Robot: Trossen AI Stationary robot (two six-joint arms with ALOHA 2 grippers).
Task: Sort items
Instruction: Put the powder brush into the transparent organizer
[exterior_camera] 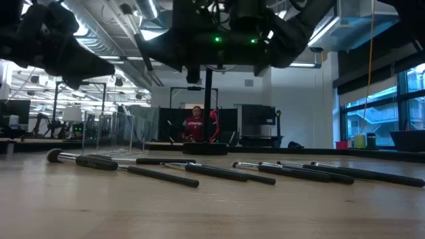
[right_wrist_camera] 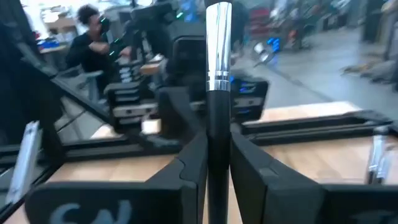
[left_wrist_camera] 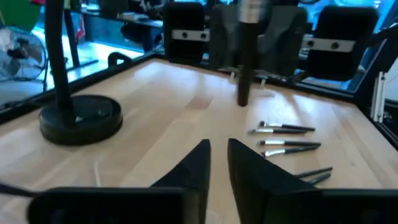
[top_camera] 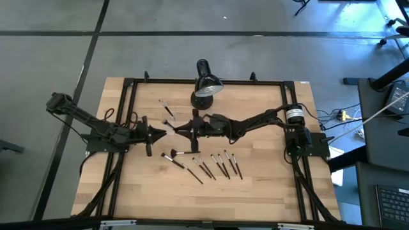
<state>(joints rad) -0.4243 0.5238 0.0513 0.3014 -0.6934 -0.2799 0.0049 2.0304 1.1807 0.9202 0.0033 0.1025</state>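
Grey concrete floor (top_camera: 160, 57) surrounds the table; tall windows (exterior_camera: 378, 113) glow blue.

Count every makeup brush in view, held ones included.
About 12: nine brushes rowed at the table front, two brushes left of the lamp, one brush upright in the right hand; overlaps may hide others.

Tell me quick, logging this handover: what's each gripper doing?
Left gripper: open, empty.
Right gripper: shut on a brush.
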